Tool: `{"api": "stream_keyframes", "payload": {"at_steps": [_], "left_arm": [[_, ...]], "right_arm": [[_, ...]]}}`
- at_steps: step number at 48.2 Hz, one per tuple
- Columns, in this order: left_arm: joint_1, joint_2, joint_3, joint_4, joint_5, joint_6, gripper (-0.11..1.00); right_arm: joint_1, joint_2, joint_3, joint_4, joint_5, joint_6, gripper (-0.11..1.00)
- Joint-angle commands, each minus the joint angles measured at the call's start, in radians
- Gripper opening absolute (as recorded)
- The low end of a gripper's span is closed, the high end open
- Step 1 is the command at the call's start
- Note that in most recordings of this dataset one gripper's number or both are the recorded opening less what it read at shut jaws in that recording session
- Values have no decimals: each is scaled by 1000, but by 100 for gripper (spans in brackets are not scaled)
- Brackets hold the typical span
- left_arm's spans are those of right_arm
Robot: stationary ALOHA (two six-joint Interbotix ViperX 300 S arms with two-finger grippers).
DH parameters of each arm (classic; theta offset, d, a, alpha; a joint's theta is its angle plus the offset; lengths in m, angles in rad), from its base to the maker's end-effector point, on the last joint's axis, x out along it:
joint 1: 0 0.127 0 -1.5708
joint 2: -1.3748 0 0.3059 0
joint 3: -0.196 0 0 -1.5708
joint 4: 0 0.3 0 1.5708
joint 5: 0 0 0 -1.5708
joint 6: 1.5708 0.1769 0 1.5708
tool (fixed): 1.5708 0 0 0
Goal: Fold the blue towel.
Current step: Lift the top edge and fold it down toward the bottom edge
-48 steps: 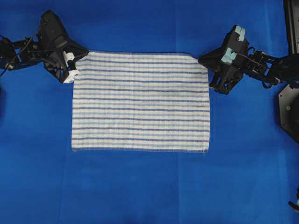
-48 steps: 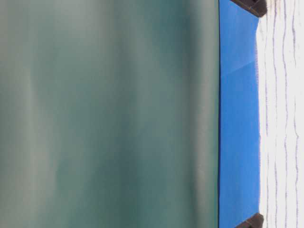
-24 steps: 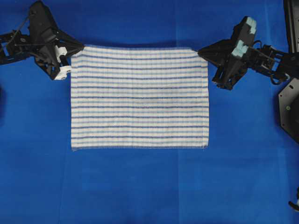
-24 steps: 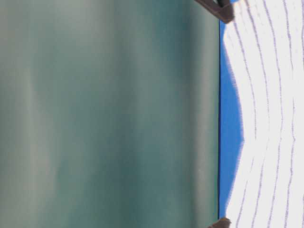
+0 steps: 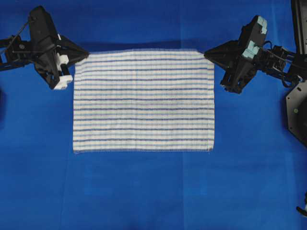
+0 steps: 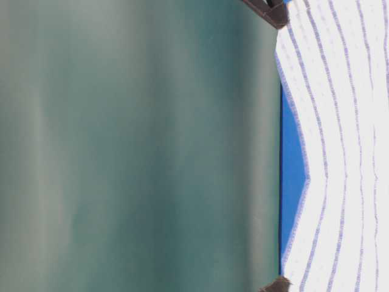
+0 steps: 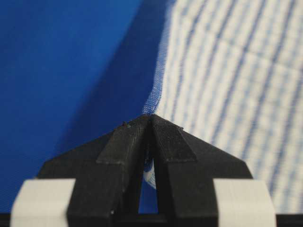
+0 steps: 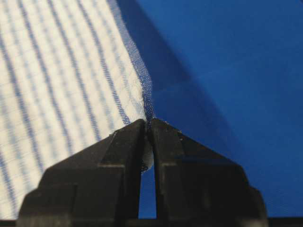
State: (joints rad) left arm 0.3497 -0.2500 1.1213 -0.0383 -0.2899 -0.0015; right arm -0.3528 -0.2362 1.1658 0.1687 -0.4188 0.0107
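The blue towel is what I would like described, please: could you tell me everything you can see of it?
The blue towel is a rectangular white woven cloth with thin dark-blue and light-blue stripes and stitched hems. It lies spread on the blue table cover, its near edge flat. Its two far corners are pinched: the left gripper is shut on one, the right gripper on the other. In the table-level view the far edge is lifted and sags between them.
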Motion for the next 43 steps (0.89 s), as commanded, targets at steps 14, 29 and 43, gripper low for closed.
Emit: {"api": "stream_keyframes", "payload": {"at_steps": [14, 29, 43], "left_arm": [[-138, -133, 32, -3, 11, -52, 3], [-299, -178, 67, -5, 9, -164, 3], [-451, -176, 71, -5, 8, -265, 3]], "right_arm": [[135, -190, 48, 83, 84, 14, -2], [293, -318, 97, 201, 133, 14, -2], [479, -310, 97, 345, 137, 14, -2]]}}
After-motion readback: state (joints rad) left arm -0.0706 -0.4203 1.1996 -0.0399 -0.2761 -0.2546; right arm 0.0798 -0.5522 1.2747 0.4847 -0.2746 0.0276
